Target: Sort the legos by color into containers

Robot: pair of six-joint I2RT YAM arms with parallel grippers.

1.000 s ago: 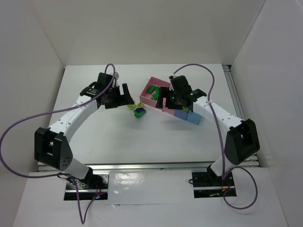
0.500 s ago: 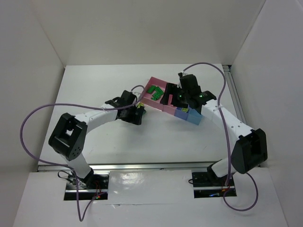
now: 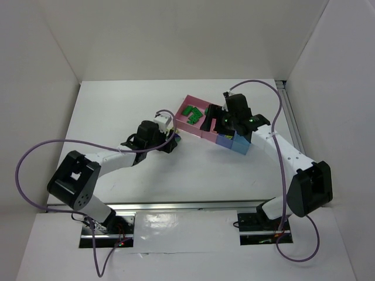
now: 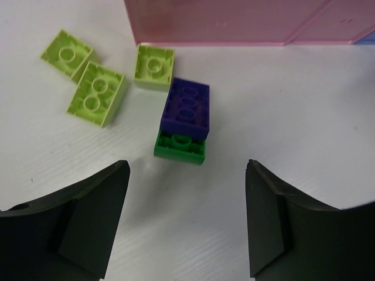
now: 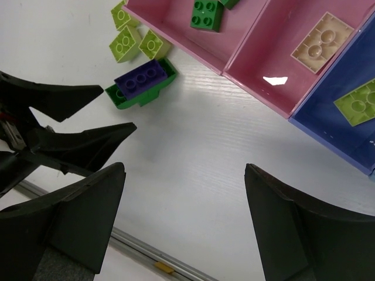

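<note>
Left arm (image 3: 111, 157) shifted lower, left gripper (image 4: 186, 171) spread wide, empty, blue-on-green lego stack (image 4: 186, 114) just ahead of jaws

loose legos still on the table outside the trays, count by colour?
yellow-green bricks: 3
dark blue brick, stacked on the green one: 1
green brick: 1
Total: 5

Top edge crops the pink tray (image 4: 234, 23); purple brick (image 4: 188, 106) half covers green brick (image 4: 179, 147).
</note>
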